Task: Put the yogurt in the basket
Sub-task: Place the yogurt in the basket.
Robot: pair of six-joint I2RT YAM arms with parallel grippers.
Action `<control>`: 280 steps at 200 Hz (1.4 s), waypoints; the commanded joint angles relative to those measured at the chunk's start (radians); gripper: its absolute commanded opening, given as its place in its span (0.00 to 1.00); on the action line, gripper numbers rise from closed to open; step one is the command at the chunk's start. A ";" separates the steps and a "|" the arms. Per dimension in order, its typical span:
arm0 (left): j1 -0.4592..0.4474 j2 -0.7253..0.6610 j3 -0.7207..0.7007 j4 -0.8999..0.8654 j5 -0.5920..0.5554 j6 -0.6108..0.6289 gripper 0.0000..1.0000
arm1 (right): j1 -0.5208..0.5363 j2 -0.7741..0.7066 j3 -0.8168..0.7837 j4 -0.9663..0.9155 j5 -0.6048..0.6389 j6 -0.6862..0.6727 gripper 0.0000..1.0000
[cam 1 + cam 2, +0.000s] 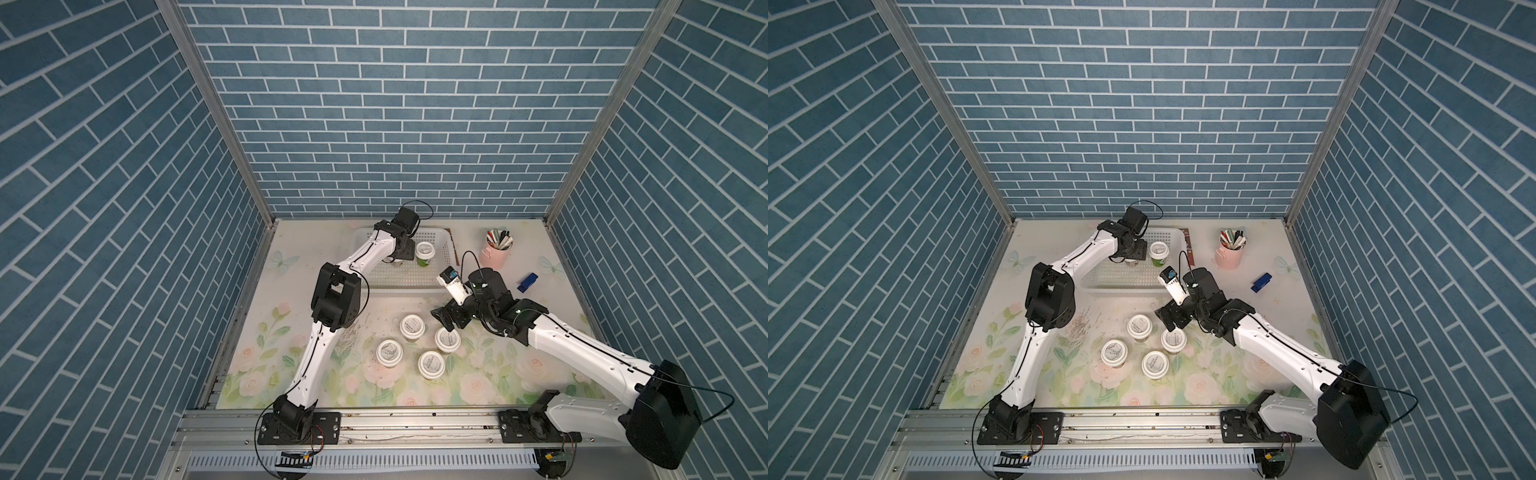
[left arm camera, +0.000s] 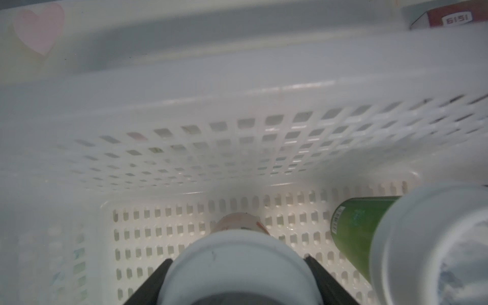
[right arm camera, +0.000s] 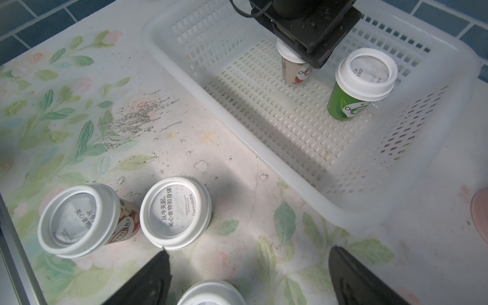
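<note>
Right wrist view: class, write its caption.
Left gripper grips a tan white-lidded yogurt cup inside the white perforated plastic basket, beside a green cup.

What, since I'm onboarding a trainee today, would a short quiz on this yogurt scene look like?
1. True or false: the right gripper is holding a cup.
2. How many yogurt cups stand on the table, outside the basket?
3. What is the left gripper closed on? A) tan cup B) green cup C) pink pen cup
Key: 1 false, its jaws are open; 2 four; 3 A.
</note>
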 commanded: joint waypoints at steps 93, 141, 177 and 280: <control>0.004 0.016 0.019 -0.030 -0.014 0.009 0.88 | 0.003 0.016 0.001 0.003 -0.006 -0.034 0.96; 0.004 -0.028 0.012 -0.031 -0.006 0.010 0.89 | 0.003 0.019 0.003 0.002 -0.006 -0.032 0.96; 0.004 -0.090 -0.008 -0.025 0.006 0.012 0.89 | 0.004 0.025 0.002 0.002 -0.010 -0.031 0.96; -0.033 -0.334 -0.057 0.023 0.054 0.033 0.91 | 0.003 0.009 0.005 -0.001 -0.015 -0.025 0.96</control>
